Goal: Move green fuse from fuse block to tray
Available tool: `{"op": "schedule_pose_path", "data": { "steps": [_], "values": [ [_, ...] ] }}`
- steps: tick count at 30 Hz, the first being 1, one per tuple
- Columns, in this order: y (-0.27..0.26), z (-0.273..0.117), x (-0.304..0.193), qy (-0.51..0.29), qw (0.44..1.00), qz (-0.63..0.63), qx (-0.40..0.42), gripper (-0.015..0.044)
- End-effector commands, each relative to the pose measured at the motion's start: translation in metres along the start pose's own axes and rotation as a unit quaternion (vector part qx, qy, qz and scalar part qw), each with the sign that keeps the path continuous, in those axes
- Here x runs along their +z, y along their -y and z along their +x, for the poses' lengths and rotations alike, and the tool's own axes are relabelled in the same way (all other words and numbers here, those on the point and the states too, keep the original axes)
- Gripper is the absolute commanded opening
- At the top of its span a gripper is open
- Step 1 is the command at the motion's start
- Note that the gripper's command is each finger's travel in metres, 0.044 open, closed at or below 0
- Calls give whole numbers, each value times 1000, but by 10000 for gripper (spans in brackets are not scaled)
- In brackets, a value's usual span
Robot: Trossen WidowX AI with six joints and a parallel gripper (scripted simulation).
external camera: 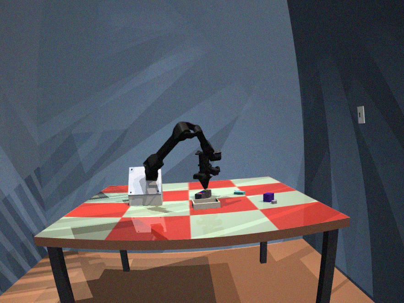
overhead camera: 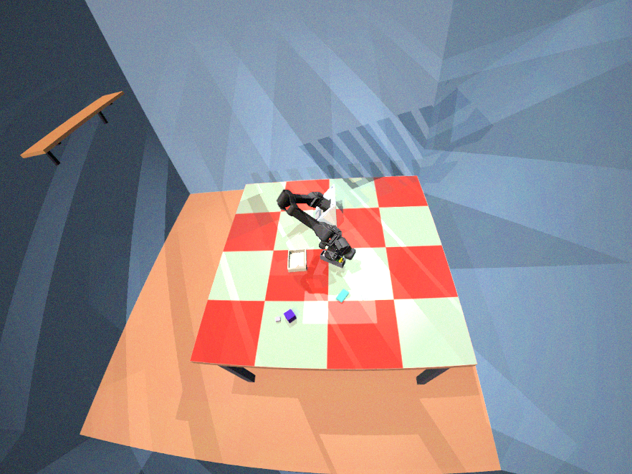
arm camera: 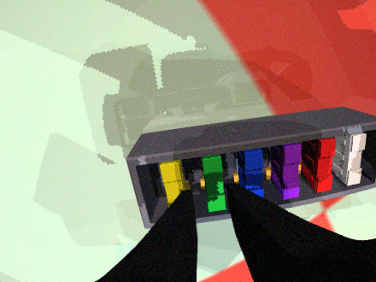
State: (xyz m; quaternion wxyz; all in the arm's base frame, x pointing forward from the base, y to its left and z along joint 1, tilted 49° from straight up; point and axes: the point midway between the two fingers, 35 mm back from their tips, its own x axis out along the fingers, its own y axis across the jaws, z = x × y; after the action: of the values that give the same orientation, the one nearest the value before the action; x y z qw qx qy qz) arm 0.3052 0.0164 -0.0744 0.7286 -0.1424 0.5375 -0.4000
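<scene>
From the top, your gripper (overhead camera: 338,260) hangs over the block, hiding most of it. The tray (overhead camera: 296,260) lies just beside it, so the carry should be short.

From the side, the gripper (external camera: 204,188) points straight down just above the block (external camera: 203,194), which suits a vertical pull. The tray (external camera: 205,204) sits just in front of the block.

At the wrist, the green fuse (arm camera: 214,184) is seated in the block (arm camera: 251,126), between yellow (arm camera: 171,180) and blue (arm camera: 251,170). Your fingers stand narrowly apart, holding nothing. The slim gap likely lets them slip down either side of green without brushing its neighbours. Whether the tips are level with the fuse yet, you can't tell.
</scene>
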Motion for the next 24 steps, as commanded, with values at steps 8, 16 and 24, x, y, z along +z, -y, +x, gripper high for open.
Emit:
{"op": "schedule_pose_path", "data": {
  "steps": [8, 16, 24],
  "values": [
    [3, 7, -2, 0, 1000, -4, -5, 74],
    [3, 8, -2, 0, 1000, -4, -5, 74],
    [3, 15, -2, 0, 1000, -4, -5, 74]
  ]
}}
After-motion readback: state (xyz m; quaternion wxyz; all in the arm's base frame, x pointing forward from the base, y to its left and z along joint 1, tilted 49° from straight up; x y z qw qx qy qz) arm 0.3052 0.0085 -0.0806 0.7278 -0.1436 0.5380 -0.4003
